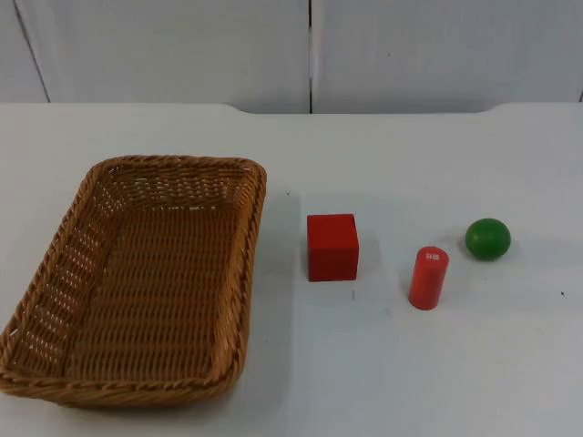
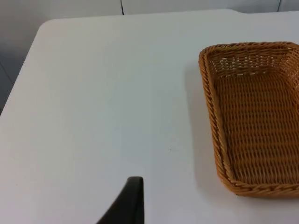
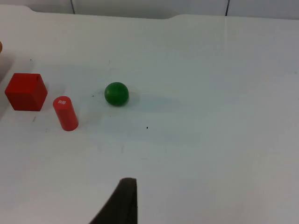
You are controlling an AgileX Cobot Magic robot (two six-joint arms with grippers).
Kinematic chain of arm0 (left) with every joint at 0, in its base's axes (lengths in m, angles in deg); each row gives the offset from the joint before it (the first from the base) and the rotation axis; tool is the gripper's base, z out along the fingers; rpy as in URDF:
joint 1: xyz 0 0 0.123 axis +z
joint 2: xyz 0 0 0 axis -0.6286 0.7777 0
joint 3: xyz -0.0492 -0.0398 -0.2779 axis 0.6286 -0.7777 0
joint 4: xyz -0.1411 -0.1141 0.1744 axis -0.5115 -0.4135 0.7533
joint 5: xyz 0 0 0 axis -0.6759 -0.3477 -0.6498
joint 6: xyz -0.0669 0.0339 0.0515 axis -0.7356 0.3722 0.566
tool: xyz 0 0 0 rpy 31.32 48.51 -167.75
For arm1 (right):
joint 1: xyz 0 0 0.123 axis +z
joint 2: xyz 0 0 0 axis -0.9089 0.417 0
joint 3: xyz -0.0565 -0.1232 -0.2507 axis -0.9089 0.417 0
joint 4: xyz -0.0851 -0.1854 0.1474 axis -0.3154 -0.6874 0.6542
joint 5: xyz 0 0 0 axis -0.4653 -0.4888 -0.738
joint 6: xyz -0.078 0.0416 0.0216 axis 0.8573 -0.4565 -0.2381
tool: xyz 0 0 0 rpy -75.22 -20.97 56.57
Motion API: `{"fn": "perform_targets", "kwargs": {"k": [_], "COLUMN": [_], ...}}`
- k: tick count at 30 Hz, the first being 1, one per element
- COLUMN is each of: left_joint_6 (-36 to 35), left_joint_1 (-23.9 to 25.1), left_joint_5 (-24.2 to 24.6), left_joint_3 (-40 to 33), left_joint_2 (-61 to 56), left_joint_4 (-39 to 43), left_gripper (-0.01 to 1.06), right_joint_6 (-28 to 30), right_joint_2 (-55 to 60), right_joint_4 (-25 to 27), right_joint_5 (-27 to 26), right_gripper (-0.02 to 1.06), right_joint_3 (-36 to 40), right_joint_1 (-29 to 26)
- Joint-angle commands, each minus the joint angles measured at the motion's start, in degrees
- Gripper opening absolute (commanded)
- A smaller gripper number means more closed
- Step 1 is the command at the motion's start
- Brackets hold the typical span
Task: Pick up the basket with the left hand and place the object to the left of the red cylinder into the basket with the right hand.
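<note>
While both arms wait back from the work, the wicker basket (image 1: 137,278) sits flat on the white table (image 1: 410,364) at its left side, its long axis running away from the near edge and its woven floor bare. To its right, apart from the rim, stands the red cube (image 1: 332,247), square to the table edge. Further right and slightly nearer the front, the red cylinder (image 1: 428,278) stands upright with a small white mark on its top face. Beyond that, a little further back, rests the green ball (image 1: 487,238). The three lie in a loose row, none touching another, so the cube is the object directly to the cylinder's left.

From the left wrist camera the basket (image 2: 254,116) lies well off to one side of the left gripper's fingertip (image 2: 133,198), which hangs above bare table; one black finger is all that can be made out, so whether the left gripper is released or clenched cannot be told.

From the right wrist camera the cube (image 3: 26,91), cylinder (image 3: 65,113) and ball (image 3: 116,94) are well apart from the right gripper's fingertip (image 3: 124,200) (again a single dark finger), and its state likewise cannot be told. Behind the table runs the grey partition wall (image 1: 182,45).
</note>
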Motion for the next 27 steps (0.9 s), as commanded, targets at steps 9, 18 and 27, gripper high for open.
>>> {"fn": "perform_targets", "kwargs": {"k": [9, 18, 27], "left_joint_6": [-0.2, -0.2, -0.2], "left_joint_1": [-0.21, -0.21, -0.21], "left_joint_5": [-6.11, -13.9, -17.07], "left_joint_3": [3.67, 3.67, 3.67], "left_joint_2": [5.8, 13.28, 16.7], "left_joint_4": [-0.16, -1.09, -1.95], "left_gripper": [1.05, 1.05, 1.05], "right_joint_6": [0.12, 0.12, 0.12], "right_joint_2": [-0.25, -0.25, -0.25], "right_joint_4": [-0.01, -0.01, -0.01], "right_joint_5": [-0.36, -0.36, -0.36], "right_gripper": [1.05, 1.05, 1.05], "right_joint_3": [0.01, 0.01, 0.01], "right_joint_1": [-0.22, -0.22, -0.22]}}
